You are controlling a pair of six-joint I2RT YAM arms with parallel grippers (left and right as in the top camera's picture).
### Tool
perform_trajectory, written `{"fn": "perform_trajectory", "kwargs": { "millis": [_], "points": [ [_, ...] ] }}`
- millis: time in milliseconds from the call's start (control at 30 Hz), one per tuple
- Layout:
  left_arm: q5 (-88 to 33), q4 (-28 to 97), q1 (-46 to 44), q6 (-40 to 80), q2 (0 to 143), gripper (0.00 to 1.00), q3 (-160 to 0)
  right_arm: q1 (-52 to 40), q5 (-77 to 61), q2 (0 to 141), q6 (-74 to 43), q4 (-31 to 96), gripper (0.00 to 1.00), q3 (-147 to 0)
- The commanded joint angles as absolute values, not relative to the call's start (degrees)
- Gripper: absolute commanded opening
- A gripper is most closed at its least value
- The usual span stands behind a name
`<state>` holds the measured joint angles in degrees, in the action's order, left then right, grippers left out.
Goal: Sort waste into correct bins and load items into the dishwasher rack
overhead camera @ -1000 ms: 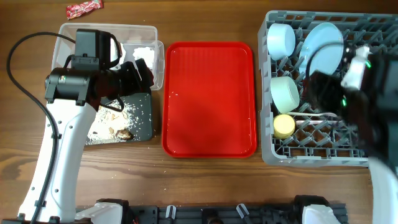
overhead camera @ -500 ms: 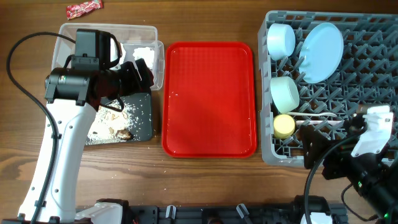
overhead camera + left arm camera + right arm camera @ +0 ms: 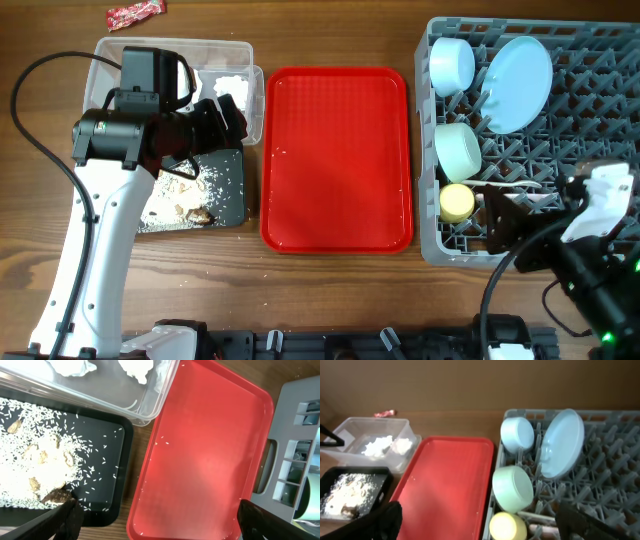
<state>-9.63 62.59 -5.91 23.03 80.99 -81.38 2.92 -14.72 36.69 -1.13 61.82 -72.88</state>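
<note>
plate (image 3: pixel 520 68) leans in the rack (image 3: pixel 585 120) at 2 o'clock; left gripper (image 3: pixel 157 512) and right gripper (image 3: pixel 477 514) have jaws wide apart.

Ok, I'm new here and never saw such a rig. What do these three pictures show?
Two robot arms work at a table. One picture looks down from above. The other two come from a camera on each wrist, and the dark shapes in their lower corners are that arm's own fingers. The left pincer hangs above a clear tub of tissues and a black tray of rice crumbs. The right pincer hangs at the front of a grey rack holding a plate, a blue bowl, a green bowl and a yellow cup. A red tray lies between. Both pincers are open, holding nothing.
</note>
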Motion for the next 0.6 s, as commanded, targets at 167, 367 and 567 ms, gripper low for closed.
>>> {"fn": "perform_trajectory", "kwargs": {
  "millis": [167, 367, 567],
  "points": [
    [-9.3, 62.4, -5.6, 22.7, 80.8, 1.00, -82.0, -2.2, -14.0, 19.9, -0.1, 35.0, 1.00, -43.4],
    [-9.3, 62.4, -5.6, 22.7, 80.8, 1.00, -82.0, -6.0, -14.0, 9.8, -0.2, 12.5, 1.00, -22.0],
    [-9.3, 62.4, -5.6, 22.7, 80.8, 1.00, -82.0, -7.7, -11.8, 3.8, -0.1, 2.2, 1.00, -9.9]
  ]
}}
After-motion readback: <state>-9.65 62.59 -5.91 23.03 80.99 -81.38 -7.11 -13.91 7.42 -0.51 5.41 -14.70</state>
